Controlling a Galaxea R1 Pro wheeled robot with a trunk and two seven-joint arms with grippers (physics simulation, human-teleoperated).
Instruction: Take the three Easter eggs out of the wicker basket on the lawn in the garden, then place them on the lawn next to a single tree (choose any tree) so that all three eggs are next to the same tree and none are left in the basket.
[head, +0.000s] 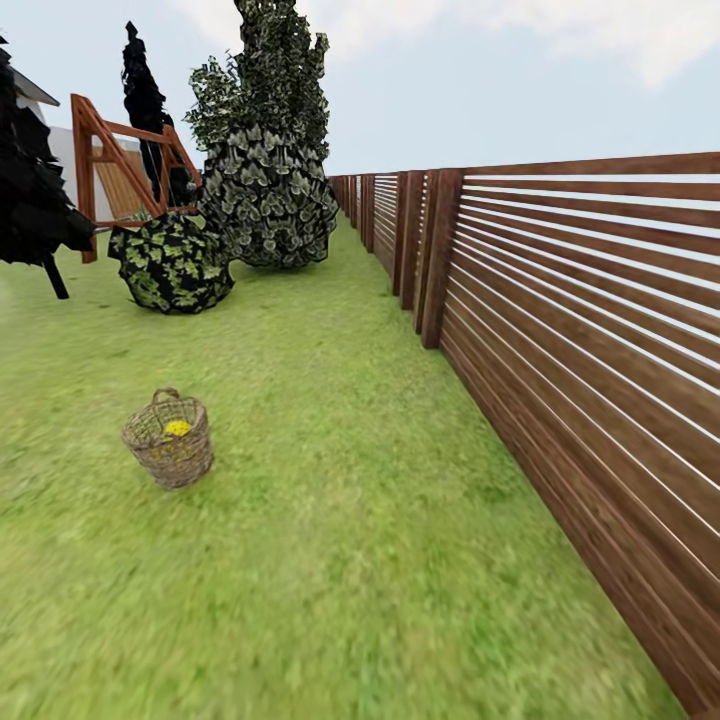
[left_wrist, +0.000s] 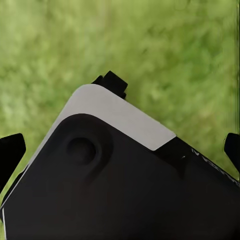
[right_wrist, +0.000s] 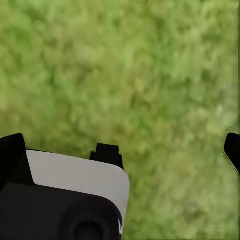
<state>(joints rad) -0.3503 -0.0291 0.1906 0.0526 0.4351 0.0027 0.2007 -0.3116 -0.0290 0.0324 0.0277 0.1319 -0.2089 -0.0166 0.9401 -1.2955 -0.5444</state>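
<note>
Pincer fingers (right_wrist: 12, 150) on both arms look spread over blurry green lawn (head: 350, 560); we see the round brown wicker basket (head: 168, 440) ahead-left, nearer our left arm.

Wicker baskets: I count one (head: 168, 439), standing on the lawn (head: 330, 520).
Easter eggs: I can make out one patch of yellow (head: 178, 428) inside the basket; whether it is one egg or more, I cannot tell from here.
Leafy conifer-shaped trees with pale-spotted foliage: one (head: 268, 150).
Round trunkless bushes: one (head: 172, 263).
Black trees: two, one at the left edge (head: 25, 190) and one slim one farther back (head: 145, 95).
Slatted wooden fences: one long run (head: 580, 330) down the right side.
Reddish wooden frame structures: one (head: 110, 160).
Fingertips in my left wrist view: two (left_wrist: 11, 152).
Fingertips in my right wrist view: two (right_wrist: 231, 147).
</note>
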